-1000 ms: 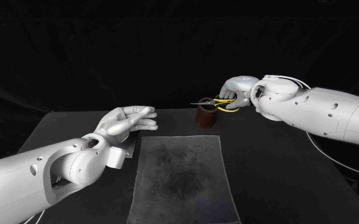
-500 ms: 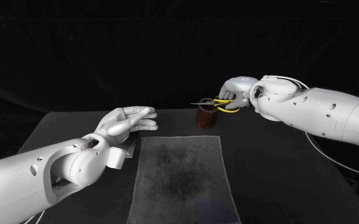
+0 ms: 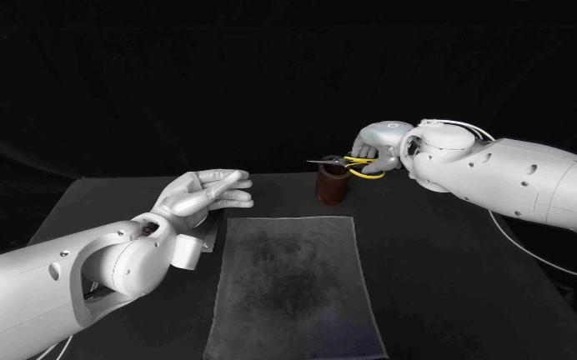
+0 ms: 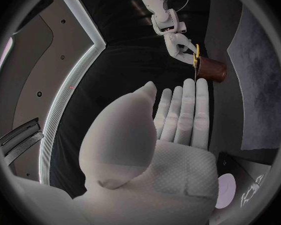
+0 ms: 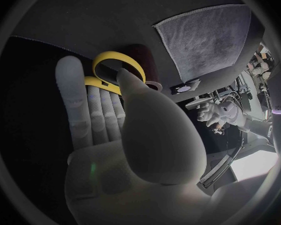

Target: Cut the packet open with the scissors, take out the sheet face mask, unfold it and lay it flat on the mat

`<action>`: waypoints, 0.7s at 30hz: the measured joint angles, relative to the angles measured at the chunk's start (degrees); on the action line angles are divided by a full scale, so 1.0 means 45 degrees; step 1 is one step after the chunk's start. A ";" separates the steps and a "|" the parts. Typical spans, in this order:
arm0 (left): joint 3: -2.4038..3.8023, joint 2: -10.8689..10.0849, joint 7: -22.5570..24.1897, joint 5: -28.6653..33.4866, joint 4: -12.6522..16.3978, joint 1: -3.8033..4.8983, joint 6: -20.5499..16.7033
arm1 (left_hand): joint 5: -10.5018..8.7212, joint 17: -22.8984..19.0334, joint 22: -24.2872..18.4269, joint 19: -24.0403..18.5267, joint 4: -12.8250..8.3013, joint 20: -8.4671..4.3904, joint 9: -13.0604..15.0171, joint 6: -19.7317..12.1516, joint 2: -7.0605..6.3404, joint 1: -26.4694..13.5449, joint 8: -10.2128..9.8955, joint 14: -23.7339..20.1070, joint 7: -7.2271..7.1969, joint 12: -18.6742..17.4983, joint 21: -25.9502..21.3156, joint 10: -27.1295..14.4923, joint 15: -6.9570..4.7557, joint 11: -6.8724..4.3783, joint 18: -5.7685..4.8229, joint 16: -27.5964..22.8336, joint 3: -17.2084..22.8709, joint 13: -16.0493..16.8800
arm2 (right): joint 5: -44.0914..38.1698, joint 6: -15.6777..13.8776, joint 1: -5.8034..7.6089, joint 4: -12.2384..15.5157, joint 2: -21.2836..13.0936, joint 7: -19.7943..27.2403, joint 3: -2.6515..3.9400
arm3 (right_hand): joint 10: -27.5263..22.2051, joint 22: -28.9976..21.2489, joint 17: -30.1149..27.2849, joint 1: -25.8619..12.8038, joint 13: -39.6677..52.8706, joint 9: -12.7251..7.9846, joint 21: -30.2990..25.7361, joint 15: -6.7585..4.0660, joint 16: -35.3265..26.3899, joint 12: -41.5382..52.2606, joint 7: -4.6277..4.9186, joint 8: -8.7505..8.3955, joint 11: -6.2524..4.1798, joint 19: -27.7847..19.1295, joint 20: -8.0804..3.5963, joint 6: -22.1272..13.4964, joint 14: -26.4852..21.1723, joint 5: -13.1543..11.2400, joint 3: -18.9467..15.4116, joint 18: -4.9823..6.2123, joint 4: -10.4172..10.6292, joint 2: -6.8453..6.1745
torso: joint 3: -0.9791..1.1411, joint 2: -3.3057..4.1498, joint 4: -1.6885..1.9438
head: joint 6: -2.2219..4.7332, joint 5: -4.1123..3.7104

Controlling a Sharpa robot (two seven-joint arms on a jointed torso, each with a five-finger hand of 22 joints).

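My right hand (image 3: 383, 145) grips the yellow-handled scissors (image 3: 357, 162) by the handle loops (image 5: 118, 65). It holds them just above the brown cup (image 3: 332, 187), with the blades pointing toward my left side. My left hand (image 3: 204, 192) hovers open with straight fingers over the table's left part, holding nothing. The dark packet (image 3: 207, 237) lies on the table under that wrist, and its printed end (image 4: 240, 195) shows in the left wrist view. The grey mat (image 3: 293, 285) lies flat and bare in the table's middle. The scissors (image 4: 196, 52) and cup (image 4: 210, 70) are far beyond the left fingertips.
The brown cup stands just past the mat's far edge (image 3: 294, 220). The black table (image 3: 457, 277) reaches to the right of the mat. In the right wrist view the mat (image 5: 206, 40) lies past the cup (image 5: 142, 52), with my left hand (image 5: 225, 112) beside it.
My right hand still holds the scissors above the cup. The left hand, packet and mat have not moved.
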 measured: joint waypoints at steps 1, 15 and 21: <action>0.0000 0.0000 -0.0001 0.0000 -0.0001 0.0000 0.0001 | 0.0000 0.0000 0.0000 0.0000 0.0000 0.0000 0.0000 0.0000 0.0000 0.0000 0.0000 0.0000 0.0000 0.0000 0.0000 0.0000 0.0000 0.0000 -0.0001 0.0000 0.0000 0.0000 | -0.0016 0.0009 0.0000 0.0000 0.0002 -0.0006 0.0000 | 0.0015 0.0000 -0.0002 0.0000 -0.0001 -0.0003 0.0000 0.0000 0.0000 0.0000 0.0017 -0.0001 -0.0013 0.0000 0.0000 0.0019 0.0000 0.0000 0.0016 0.0000 -0.0016 0.0000 | 0.0000 0.0001 0.0000 | -0.0005 -0.0001; 0.0000 0.0000 -0.0016 0.0000 -0.0007 0.0000 0.0016 | 0.0000 0.0016 0.0001 0.0000 0.0000 0.0000 -0.0012 0.0055 0.0000 0.0000 0.0000 0.0000 0.0014 0.0000 0.0000 0.0047 0.0000 0.0047 -0.0010 0.0000 0.0000 0.0000 | -0.0246 0.0112 0.0002 0.0019 0.0033 -0.0164 0.0004 | 0.0162 0.0028 -0.0024 -0.0069 -0.0004 -0.0016 0.0017 -0.0003 -0.0001 0.0000 0.0061 0.0049 0.0022 -0.0003 0.0000 0.0073 0.0159 -0.0002 0.0284 -0.0004 -0.0104 -0.0069 | 0.0010 0.0011 -0.0004 | -0.0048 -0.0011; 0.0000 0.0003 -0.0019 0.0000 -0.0011 0.0000 0.0020 | 0.0000 0.0015 0.0001 0.0000 0.0000 0.0000 -0.0012 0.0054 0.0000 0.0000 0.0000 0.0000 0.0013 0.0001 0.0000 0.0047 0.0000 0.0047 -0.0014 0.0000 -0.0001 0.0000 | -0.0365 0.0132 0.0002 -0.0002 0.0086 -0.0284 0.0004 | 0.0588 0.0051 -0.0073 -0.0255 -0.0019 0.0020 0.0082 -0.0018 0.0001 0.0000 0.0056 0.0208 0.0008 -0.0004 0.0000 0.0345 0.0483 -0.0028 0.0831 -0.0083 -0.0207 -0.0255 | 0.0013 0.0012 -0.0006 | -0.0071 -0.0010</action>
